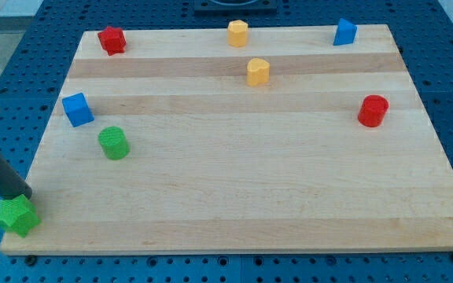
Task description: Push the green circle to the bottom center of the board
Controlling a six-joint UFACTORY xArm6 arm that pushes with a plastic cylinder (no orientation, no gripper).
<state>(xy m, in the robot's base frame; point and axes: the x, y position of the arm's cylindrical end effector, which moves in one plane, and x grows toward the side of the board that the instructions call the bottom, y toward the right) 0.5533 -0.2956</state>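
The green circle is a short green cylinder at the view's left side of the wooden board, a little below the middle height. My tip is at the bottom left corner of the board, touching the top of a green star block. The rod leans up toward the view's left. The tip is well to the left of and below the green circle, apart from it.
A blue cube sits just above-left of the green circle. A red star, a yellow hexagon and a blue block line the top edge. A yellow block and a red cylinder lie further right.
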